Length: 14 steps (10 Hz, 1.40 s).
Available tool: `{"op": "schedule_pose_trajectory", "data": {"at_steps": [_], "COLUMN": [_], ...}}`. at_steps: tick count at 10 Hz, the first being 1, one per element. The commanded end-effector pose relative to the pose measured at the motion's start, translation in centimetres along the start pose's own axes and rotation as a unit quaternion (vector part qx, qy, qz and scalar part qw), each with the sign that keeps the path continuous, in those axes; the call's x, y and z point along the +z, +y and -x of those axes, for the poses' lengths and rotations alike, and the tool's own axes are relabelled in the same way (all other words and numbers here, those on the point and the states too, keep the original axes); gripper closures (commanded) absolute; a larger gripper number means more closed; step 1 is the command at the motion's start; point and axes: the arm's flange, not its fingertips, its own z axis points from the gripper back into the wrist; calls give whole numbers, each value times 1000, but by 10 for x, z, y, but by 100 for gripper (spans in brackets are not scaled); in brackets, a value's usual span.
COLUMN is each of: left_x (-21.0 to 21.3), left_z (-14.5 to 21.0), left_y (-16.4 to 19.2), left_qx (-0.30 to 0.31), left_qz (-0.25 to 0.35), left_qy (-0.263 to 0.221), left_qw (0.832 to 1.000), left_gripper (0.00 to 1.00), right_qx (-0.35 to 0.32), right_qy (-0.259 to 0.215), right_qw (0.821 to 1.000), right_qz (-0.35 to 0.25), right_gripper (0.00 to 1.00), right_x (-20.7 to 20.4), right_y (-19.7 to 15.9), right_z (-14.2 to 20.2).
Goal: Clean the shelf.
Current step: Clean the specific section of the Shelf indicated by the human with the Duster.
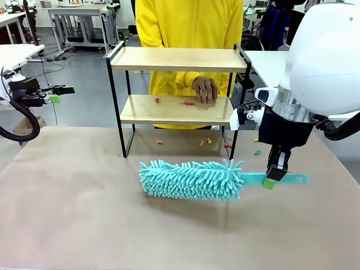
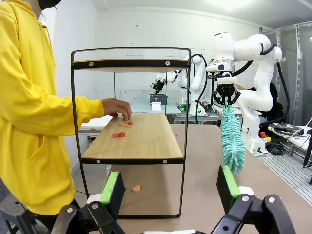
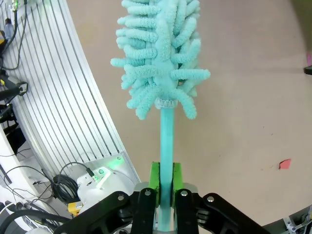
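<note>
Your right claw [image 1: 271, 179] pinches the duster [image 1: 191, 180] by its handle, level before the shelf [image 1: 179, 59] on the surface [image 1: 84, 214], apparently poised for scraps [image 1: 187, 103] on its lower board; left claw [image 1: 63, 94] hangs spread, off left.

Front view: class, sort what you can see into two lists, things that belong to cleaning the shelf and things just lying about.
Belongs to the job:
shelf
teal duster
right hand, shut on the duster's handle
red scraps on the lower board

Just about:
left hand, open, off to the side
workbenches behind
</note>
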Motion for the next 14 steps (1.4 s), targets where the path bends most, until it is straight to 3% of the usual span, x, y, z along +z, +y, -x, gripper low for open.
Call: {"op": "schedule_pose_trajectory", "data": {"at_steps": [1,14], "left_x": [-1,-1], "left_z": [-1,-1], "left_y": [-3,-3], "left_qx": [-7,-7], "left_qz": [3,3], "left_qy": [3,3], "left_qw": [1000,1000], "left_gripper": [0,0], "right_qx": [-5,-5], "right_qy": [6,6], "right_qw": [1000,1000], "right_qz": [6,6], "right_gripper": [87,87], "right_x": [4,4], "right_y": [0,0], "right_z": [-4,-4]}}
